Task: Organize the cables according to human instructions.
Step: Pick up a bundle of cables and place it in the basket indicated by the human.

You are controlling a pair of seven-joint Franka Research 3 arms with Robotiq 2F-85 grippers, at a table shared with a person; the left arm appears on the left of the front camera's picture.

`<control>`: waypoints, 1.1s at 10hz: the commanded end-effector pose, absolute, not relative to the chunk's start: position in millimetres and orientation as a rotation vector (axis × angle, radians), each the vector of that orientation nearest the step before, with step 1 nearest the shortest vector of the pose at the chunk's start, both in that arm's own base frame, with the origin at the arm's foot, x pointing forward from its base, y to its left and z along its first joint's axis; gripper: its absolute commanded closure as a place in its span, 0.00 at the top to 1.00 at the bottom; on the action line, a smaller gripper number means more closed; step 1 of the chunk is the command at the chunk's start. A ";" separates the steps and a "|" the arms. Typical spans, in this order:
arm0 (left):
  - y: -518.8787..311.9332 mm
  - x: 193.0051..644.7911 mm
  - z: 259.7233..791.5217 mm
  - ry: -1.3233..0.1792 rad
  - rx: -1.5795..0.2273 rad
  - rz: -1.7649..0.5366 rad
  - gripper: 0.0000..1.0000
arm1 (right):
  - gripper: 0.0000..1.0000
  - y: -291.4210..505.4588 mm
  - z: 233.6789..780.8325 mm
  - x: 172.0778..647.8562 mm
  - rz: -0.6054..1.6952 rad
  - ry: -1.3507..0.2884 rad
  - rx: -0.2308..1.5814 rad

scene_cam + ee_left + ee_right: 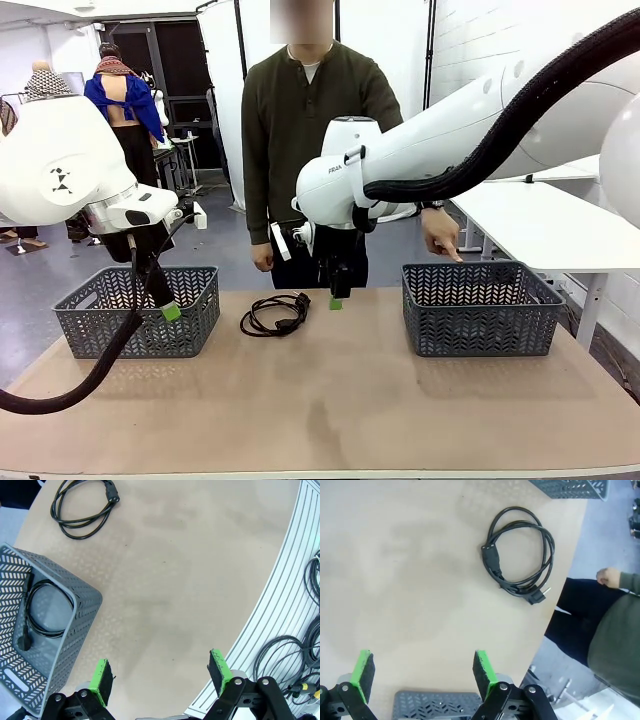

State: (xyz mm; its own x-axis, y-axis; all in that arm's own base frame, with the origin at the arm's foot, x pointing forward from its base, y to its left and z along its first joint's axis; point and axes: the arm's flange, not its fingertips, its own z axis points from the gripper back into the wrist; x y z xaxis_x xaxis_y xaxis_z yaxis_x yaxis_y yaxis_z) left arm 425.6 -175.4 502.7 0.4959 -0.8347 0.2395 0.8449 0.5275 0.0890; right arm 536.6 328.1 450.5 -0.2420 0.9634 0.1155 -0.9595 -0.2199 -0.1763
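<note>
One coiled cord on the open surface, one in the left basket; both grippers empty.

A thin black coiled power cord (275, 314) lies on the tan surface (330, 400) between two grey perforated plastic baskets, left (140, 312) and right (480, 308). A second black coiled cord (37, 612) rests inside the left basket. The left gripper (162, 674) hangs by that basket and the right gripper (422, 672) above the surface, fingers wide apart, gripping nothing. The person's hand (440, 232) points down at the right basket.
</note>
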 end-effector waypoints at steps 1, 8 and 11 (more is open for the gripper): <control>-175.4 425.2 504.4 -0.263 -0.042 -1.017 1.00 | 1.00 323.0 451.8 533.6 1.799 -0.253 -0.017; -175.4 425.2 504.4 -0.263 -0.042 -1.017 1.00 | 1.00 326.6 452.8 536.9 1.797 -0.248 -0.020; -175.4 425.2 504.4 -0.263 -0.042 -1.017 1.00 | 1.00 336.8 453.3 581.4 1.887 -0.239 0.010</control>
State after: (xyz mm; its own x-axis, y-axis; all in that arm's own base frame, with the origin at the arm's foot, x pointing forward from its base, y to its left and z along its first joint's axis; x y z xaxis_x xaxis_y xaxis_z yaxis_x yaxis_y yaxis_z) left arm 425.5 -175.4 502.8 0.4958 -0.8347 0.2396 0.8449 0.5275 0.0891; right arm 556.7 332.5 451.8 -0.2743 0.9529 0.1295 -0.9519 -0.2499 -0.1773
